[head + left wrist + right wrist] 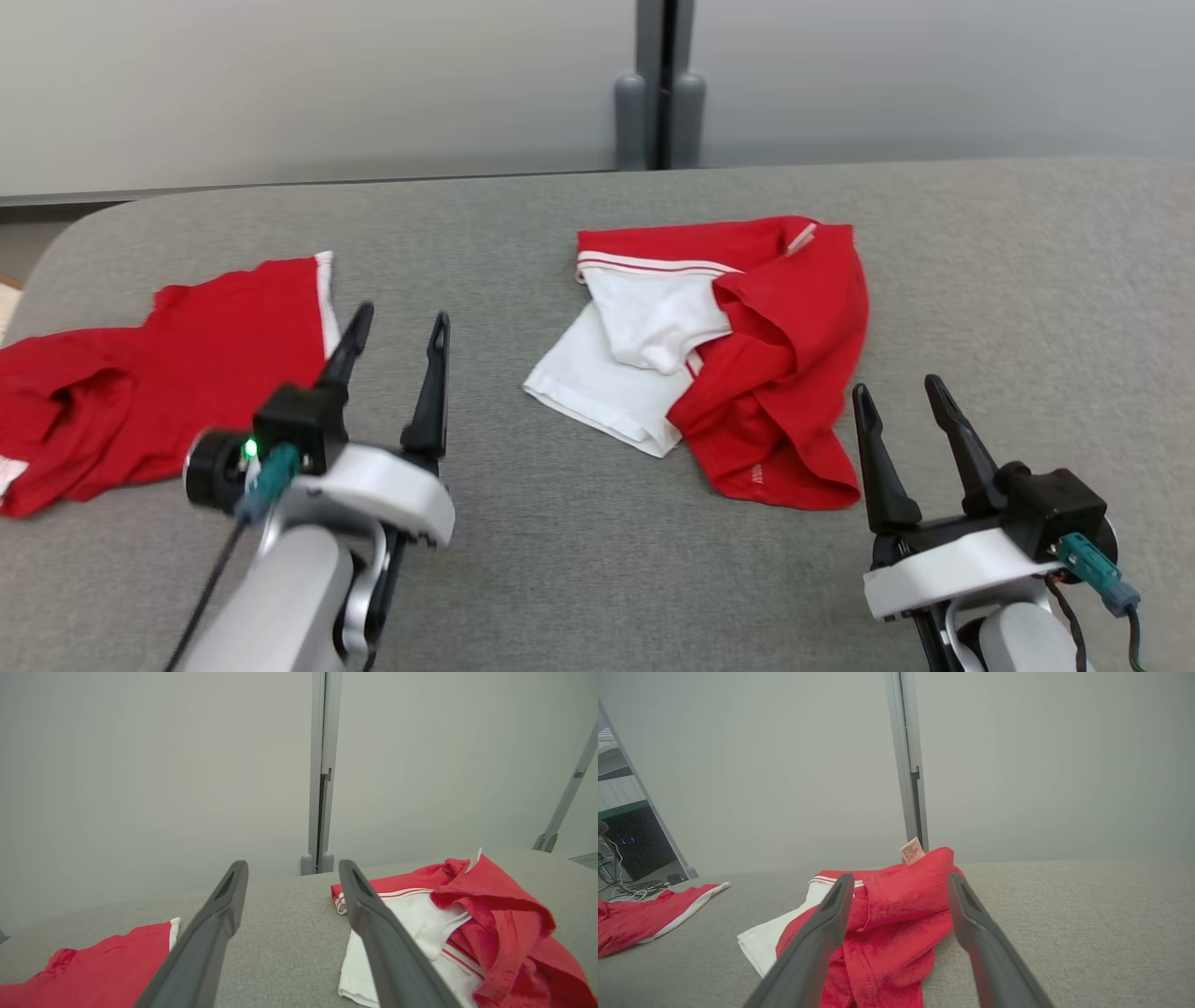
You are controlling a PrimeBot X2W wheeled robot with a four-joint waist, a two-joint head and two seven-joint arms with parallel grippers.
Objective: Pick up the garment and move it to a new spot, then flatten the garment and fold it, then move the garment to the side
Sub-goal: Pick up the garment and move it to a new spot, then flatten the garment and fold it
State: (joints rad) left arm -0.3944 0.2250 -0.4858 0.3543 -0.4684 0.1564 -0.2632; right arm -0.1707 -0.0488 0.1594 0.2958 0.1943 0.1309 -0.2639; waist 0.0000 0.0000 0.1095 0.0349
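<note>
both grippers empty, bunched garment waiting mid-bench

the grey bench [597, 579] carries 2 pieces of clothing. the red and white garment [738, 355] lies bunched near the middle, its red half heaped over the white half, just ahead of the right gripper [896, 383]. a red garment [168, 383] lies flatter out at the left edge, just beside the left gripper [401, 314]. both grippers hover above the bench with fingers spread apart and nothing between them. a small label [801, 238] sticks up at the far edge of the bunched piece.

my reading: the left piece looks set aside, so the step in hand is the pick-up of the bunched one, not yet begun. the next move calls for a gripper to come down on a raised red fold, pinch it firmly, and lift the whole piece to a fresh spot before any flattening.
</note>
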